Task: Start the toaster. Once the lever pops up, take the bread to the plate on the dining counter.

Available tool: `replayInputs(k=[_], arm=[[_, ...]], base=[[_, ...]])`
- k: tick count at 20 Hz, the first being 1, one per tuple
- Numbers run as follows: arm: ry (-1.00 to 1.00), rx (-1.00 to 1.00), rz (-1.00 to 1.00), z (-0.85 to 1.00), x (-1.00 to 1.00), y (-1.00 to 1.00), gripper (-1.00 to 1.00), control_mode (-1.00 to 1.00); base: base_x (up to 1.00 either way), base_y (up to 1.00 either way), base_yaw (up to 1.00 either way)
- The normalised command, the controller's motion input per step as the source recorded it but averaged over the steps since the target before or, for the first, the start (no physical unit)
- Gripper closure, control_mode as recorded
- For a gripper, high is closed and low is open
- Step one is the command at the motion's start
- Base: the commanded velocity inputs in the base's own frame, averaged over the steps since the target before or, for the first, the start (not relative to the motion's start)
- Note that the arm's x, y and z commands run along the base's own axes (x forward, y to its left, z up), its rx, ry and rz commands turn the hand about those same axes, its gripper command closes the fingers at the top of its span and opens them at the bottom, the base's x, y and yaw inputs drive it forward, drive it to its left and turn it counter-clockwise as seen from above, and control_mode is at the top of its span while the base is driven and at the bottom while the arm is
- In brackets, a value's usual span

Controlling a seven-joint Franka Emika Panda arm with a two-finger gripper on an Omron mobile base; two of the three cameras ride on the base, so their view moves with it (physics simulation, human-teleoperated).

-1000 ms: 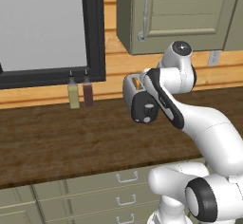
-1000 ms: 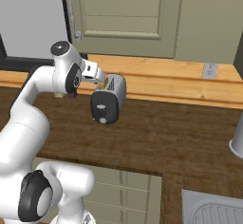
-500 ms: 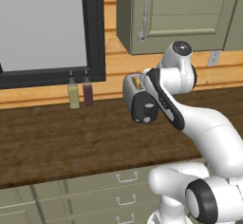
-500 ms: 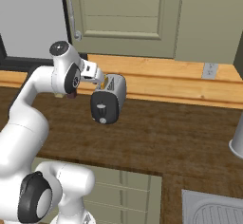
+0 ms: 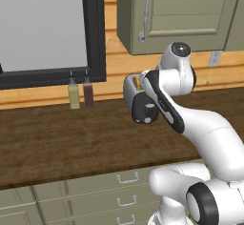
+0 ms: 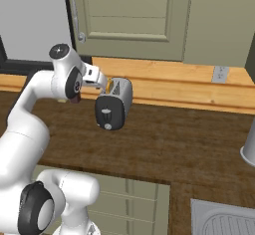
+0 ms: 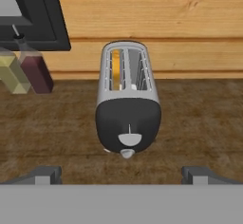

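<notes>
The silver-grey toaster (image 7: 127, 109) stands on the dark wood worktop (image 7: 199, 123) by the wooden wall, its black end panel facing me. On that panel the small lever (image 7: 129, 139) sits about halfway up, well above the round knob (image 7: 126, 153). The bread (image 7: 115, 69) stands down in the left slot, also seen from the side (image 6: 109, 85). My gripper (image 7: 122, 175) hovers open, short of the panel, with both fingertips (image 7: 45, 174) wide apart and nothing between them. From the base's left side, the toaster (image 6: 117, 104) is just left of my hand; my forearm partly covers the toaster (image 5: 136, 100). The plate and dining counter are out of view.
Two bottles, olive (image 5: 74, 95) and dark red (image 5: 88, 92), stand left of the toaster under the black-framed window (image 5: 93, 33). An olive wall cabinet (image 6: 129, 15) hangs above. At the right are a grey vessel (image 6: 249, 147) and a sink (image 6: 224, 221). Drawers (image 5: 95, 190) run below the worktop.
</notes>
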Motion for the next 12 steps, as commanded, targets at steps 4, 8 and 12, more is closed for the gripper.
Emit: replayInputs(k=[4, 8, 12], arm=[[0.00, 0.00, 0.00, -0.19, 0.00, 0.03, -1.00, -1.00], [-0.01, 0.00, 0.00, -0.21, 0.00, 0.00, -1.00, -1.00], [0.00, 0.00, 0.00, -0.22, 0.09, 0.00, -1.00, -1.00]], base=[[0.00, 0.00, 0.00], [0.00, 0.00, 0.00], [0.00, 0.00, 0.00]])
